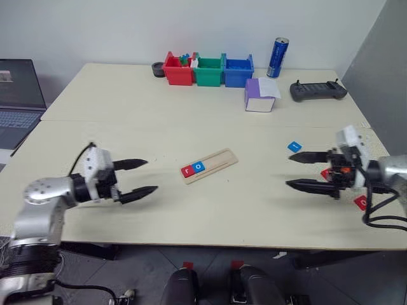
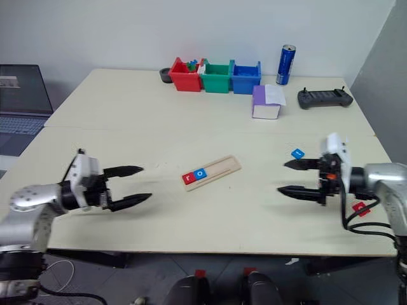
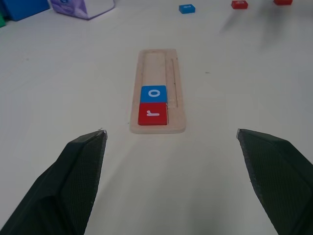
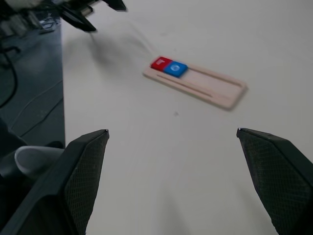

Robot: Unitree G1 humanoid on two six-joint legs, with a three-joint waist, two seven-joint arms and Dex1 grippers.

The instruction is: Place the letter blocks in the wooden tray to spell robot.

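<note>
Risk at this stage lies mainly in the tray's loading: the wooden tray (image 1: 209, 166) sits near the table's middle, lying at a slant, with a red "r" block (image 1: 188, 170) and a blue "o" block (image 1: 199, 167) seated touching each other at its left end, and any brush from a finger could shift the tray or unseat them. Left gripper (image 1: 138, 176) hovers over the table to the left of the tray, jaws spread wide, holding and touching nothing. Three slots remain unfilled, so the spelling appears under half done. A loose blue block (image 1: 294, 147) lies right of the tray, with a red block (image 2: 359, 208) at the near right and another red one (image 1: 325, 173) partly hidden behind the right arm; their letters cannot be read, so picking them in the wrong order is a further hazard. Right gripper (image 1: 311, 171) hangs close to those blocks, jaws likewise fully spread and empty.
</note>
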